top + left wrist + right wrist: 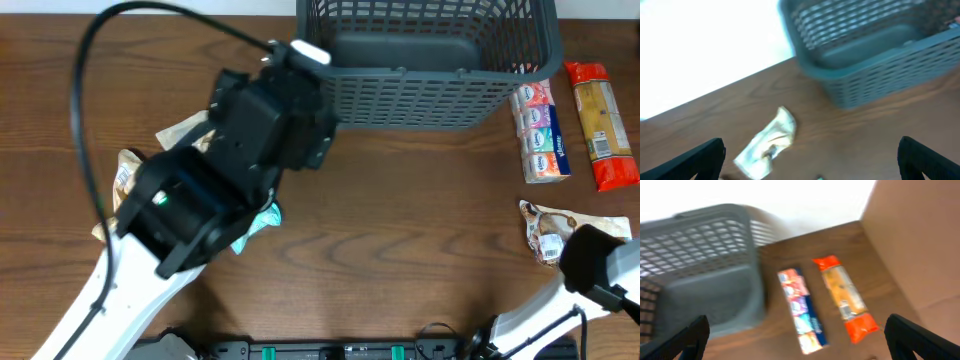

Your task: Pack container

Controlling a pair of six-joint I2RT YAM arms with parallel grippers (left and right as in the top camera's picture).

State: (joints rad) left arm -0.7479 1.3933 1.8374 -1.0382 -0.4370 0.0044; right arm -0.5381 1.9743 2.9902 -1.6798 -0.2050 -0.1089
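Observation:
The container [430,60], a dark grey slotted basket, stands at the table's far middle, and nothing shows on its bottom. My left arm [230,160] reaches toward its left corner. The left gripper [812,170] is open and holds nothing, with a cream snack packet [767,145] on the wood just ahead of it and the container [875,55] beyond. At the near right, my right gripper [800,350] is also open and holds nothing. It faces a multicoloured packet [802,312] and an orange packet [845,297] lying right of the container [705,280].
The multicoloured packet [540,130] and the orange packet [600,125] lie side by side at the far right. A brown-and-white packet [548,232] sits beside my right arm [600,265]. More packets [125,175] and a teal one [262,220] lie partly under the left arm.

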